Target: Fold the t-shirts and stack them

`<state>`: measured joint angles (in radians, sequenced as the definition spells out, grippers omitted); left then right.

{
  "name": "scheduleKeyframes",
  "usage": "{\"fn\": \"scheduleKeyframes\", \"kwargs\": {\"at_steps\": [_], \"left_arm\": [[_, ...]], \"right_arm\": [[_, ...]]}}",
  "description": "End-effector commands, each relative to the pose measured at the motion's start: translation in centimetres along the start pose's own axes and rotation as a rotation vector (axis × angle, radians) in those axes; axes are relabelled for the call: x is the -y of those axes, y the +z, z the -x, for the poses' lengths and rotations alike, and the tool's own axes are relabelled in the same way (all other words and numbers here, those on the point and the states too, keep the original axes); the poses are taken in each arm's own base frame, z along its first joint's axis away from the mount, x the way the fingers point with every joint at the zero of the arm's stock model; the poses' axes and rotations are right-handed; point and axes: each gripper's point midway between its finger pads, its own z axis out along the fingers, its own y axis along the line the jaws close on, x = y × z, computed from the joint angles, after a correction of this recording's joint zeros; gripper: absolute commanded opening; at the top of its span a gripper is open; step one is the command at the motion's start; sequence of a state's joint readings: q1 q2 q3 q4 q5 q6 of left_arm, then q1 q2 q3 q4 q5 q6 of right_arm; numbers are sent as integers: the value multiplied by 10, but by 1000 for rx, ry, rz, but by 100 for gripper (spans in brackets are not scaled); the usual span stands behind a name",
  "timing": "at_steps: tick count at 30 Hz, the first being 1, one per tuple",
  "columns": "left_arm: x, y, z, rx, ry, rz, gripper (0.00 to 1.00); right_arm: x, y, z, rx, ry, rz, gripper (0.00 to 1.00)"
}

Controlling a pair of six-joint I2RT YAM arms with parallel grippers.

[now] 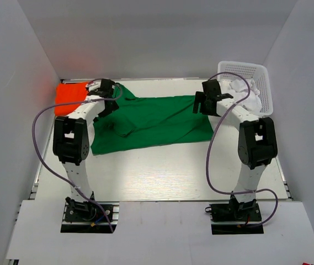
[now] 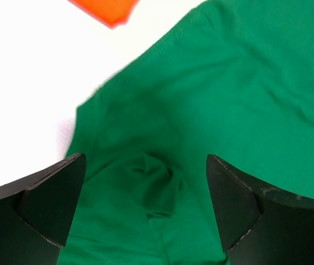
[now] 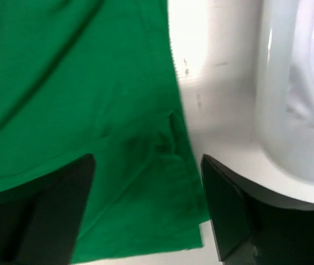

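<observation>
Bolted at the near edge of the table (image 1: 162, 171), both arms reach toward the far side, each trailing a looping purple cable (image 1: 45, 160). Between them the green t-shirt (image 1: 157, 121) lies spread across the far half of the table, loosely flat, with a small rumple left of its centre. The left gripper (image 1: 106, 88) hangs over the shirt's far left corner, its fingers (image 2: 52, 193) spread wide and holding nothing; the left wrist view shows a small pucker of green cloth below the gap between them. Just left of that gripper, the orange-red t-shirt (image 1: 71, 95) lies folded in the far left corner against the wall, partly hidden by the arm. The right gripper (image 1: 203, 102) hovers over the green shirt's right hem, its fingers (image 3: 223, 210) also apart and empty, with bare table showing beside the hem. Close on its right stands a white mesh basket (image 1: 264, 88) with white cloth (image 1: 239, 85) inside, in the far right corner.
</observation>
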<state>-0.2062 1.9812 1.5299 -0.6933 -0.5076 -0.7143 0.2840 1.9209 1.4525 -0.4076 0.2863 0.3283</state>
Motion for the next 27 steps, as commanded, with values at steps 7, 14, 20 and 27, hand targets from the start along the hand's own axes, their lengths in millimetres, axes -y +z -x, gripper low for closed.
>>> {"fn": "scheduleKeyframes", "kwargs": {"at_steps": [7, 14, 20, 27], "left_arm": [[0, -72, -12, -16, -20, -301, 100], [30, -110, -57, -79, 35, -693, 100], [39, -101, -93, -211, 114, -737, 100], [34, -79, -112, -263, 188, -642, 85]], "right_arm": [[-44, -46, -54, -44, -23, 341, 90], [-74, -40, -80, -76, -16, 510, 90], [-72, -28, -88, -104, 0, 484, 90], [-63, -21, -94, -119, 10, 438, 90]]}}
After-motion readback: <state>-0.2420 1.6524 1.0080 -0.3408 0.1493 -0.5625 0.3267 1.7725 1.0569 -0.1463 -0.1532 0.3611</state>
